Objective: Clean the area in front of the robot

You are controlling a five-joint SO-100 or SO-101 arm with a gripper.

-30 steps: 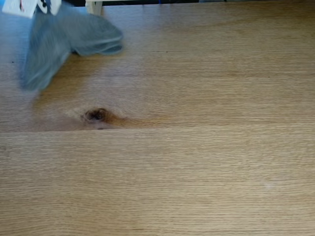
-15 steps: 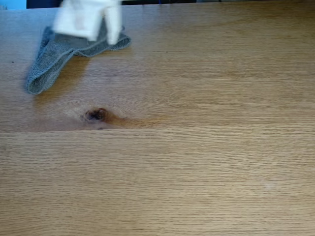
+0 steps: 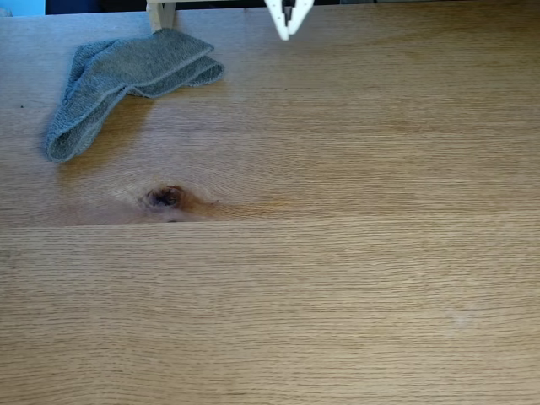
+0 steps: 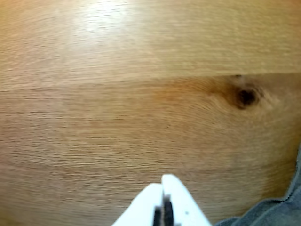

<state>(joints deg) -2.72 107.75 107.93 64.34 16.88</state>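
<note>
Released grey cloth (image 3: pixel 118 80) lying diagonally, empty hand (image 3: pixel 287 32) closed, shifted left

Oak-grain tabletop (image 3: pixel 337 278), dark knot (image 3: pixel 164 197), crumpled grey cloth (image 3: pixel 118 80) lying on it

The fixed view looks down at a slant across the table (image 3: pixel 337 278) toward its far edge, from some way off. The wrist view rides low behind the gripper (image 4: pixel 163 188), facing down and close to the wood. Both take in the knot (image 3: pixel 165 197) and the cloth (image 3: pixel 126 76).
</note>
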